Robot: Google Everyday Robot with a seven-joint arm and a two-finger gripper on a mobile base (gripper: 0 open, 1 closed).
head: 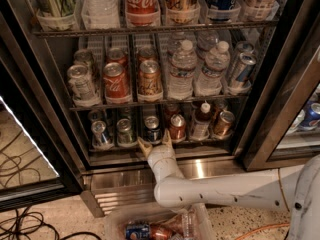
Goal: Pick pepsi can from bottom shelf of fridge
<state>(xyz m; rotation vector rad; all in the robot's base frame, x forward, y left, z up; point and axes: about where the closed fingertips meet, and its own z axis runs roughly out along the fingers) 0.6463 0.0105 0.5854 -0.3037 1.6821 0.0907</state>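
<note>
The fridge [45, 114] stands open with wire racks of drinks. On the bottom shelf [115, 148] the pepsi can [152, 129], dark blue with a silver top, stands in the third lane from the left. A pale silver-blue can [101, 133] stands at the left and a copper-red can [177, 127] just right of the pepsi can. My gripper [155, 142] is at the shelf's front edge, directly below and in front of the pepsi can. It is open, with one finger on each side of the can's lane, and it holds nothing.
The middle rack holds cans [115, 81] and water bottles [182, 71]. A clear plastic bin [117, 224] with cans sits on the floor under my arm. Cables [20, 219] lie at the left. The door frame [280, 114] stands at the right. The steel base grille [120, 196] is below the shelf.
</note>
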